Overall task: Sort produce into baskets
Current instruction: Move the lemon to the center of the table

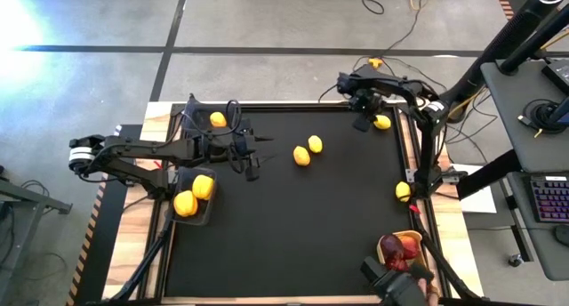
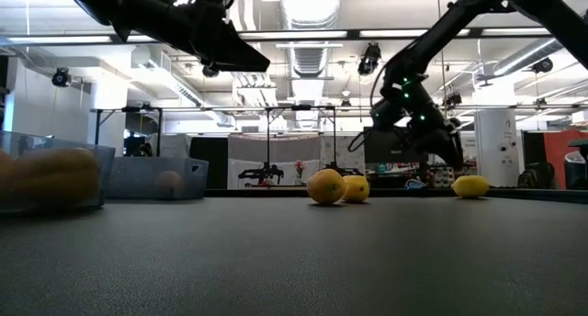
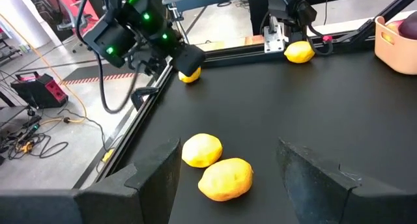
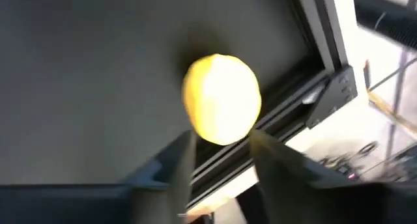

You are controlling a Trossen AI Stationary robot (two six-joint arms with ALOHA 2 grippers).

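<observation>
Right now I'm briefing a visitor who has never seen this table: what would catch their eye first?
Bright yellow lemons on the black mat: two lemons side by side mid-table. The right gripper hovers by another lemon at the far right edge. A bin at the left edge already holds two yellow pieces.

I see bare desk (image 1: 284, 226) across the middle; only two lemons (image 1: 308, 150) sit in the way.

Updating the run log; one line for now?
right gripper: open beside corner lemon | left gripper: open, facing lemon pair
</observation>
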